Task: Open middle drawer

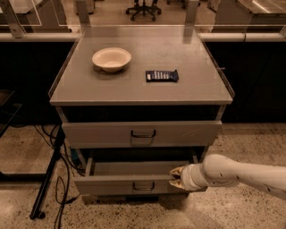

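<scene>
The middle drawer (116,184) is the grey, shallow-fronted one with a small dark loop handle (143,186). It stands pulled partway out of the cabinet, its inside showing dark. My gripper (176,177) is at the right end of this drawer's front, at its top edge, on the end of the white arm (232,172) that comes in from the right. The taller-fronted top drawer (142,133) above it is closed. The lowest drawer is hidden under the pulled-out one.
On the cabinet top (134,89) lie a white bowl (111,59) and a dark snack packet (161,75). A black stand leg (47,179) and cables (62,179) are on the floor at the left. Dark counters run behind, with an office chair (144,6) beyond.
</scene>
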Robot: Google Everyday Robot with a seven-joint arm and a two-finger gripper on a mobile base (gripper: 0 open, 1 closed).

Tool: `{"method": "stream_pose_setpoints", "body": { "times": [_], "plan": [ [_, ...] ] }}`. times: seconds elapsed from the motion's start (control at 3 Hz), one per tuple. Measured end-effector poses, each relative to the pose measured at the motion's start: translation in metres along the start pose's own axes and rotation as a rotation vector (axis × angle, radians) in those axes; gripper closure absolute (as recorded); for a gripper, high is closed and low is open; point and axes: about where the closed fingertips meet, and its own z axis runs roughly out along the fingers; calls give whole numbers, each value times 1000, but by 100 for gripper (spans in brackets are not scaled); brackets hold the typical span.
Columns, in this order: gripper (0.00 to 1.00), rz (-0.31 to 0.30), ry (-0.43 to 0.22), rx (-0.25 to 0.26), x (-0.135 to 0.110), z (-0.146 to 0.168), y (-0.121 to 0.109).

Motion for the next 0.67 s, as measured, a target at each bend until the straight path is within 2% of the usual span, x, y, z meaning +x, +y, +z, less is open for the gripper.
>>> {"method": "stream_pose_setpoints", "body": {
  "times": [0.33, 0.67],
  "plan": [
    [100, -2, -4, 15, -2, -10, 5],
    [100, -2, -4, 15, -2, -11, 5]
  ]
}}
